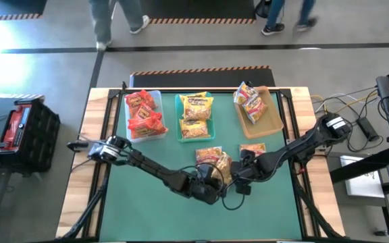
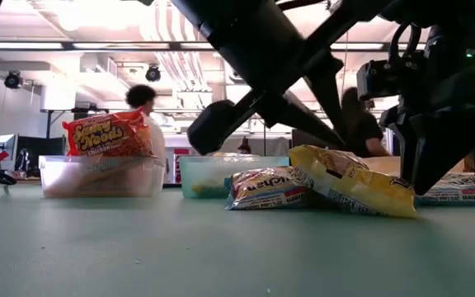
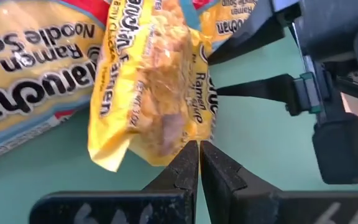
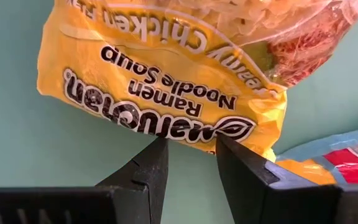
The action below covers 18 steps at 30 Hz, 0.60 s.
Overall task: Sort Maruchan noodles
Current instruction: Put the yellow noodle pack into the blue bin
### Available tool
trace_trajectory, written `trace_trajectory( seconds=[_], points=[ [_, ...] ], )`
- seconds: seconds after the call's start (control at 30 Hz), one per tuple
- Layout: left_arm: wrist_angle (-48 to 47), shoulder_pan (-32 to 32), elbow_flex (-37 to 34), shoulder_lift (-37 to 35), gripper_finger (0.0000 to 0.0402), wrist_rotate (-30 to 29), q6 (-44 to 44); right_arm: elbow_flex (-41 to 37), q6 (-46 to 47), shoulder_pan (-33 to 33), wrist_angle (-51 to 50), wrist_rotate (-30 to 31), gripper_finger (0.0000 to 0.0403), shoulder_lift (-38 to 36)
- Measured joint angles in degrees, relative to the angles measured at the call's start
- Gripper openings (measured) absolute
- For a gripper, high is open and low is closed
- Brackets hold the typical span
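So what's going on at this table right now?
Two robot arms are sorting ramen packets into three bins at the table's far side. The clear bin holds red packets, the teal bin yellow ones and the tan bin pink-and-yellow ones. Both grippers meet at a loose yellow packet mid-table: the left gripper is shut at its edge, and the right gripper is open beside it.

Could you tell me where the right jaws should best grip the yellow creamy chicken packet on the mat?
Judging by its pose, take the yellow packet by its flat crimped end seam, nearest the right gripper, approaching along the mat. The seam is thin; the noodle block looks too wide.
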Motion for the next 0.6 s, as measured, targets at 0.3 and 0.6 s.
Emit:
trace_trajectory(
  seconds=[0.3,0.6],
  points=[
    [1.21,1.75,-5.79,0.00,0.0000,-0.03,-2.16,0.00,0.22,0.00,-1.54,-1.54,0.0125,-3.21],
    [4.13,2.07,-11.85,-0.02,0.0000,1.17,-6.80,0.00,0.39,-0.14,-4.78,-1.37,0.0125,-10.13]
  ],
)
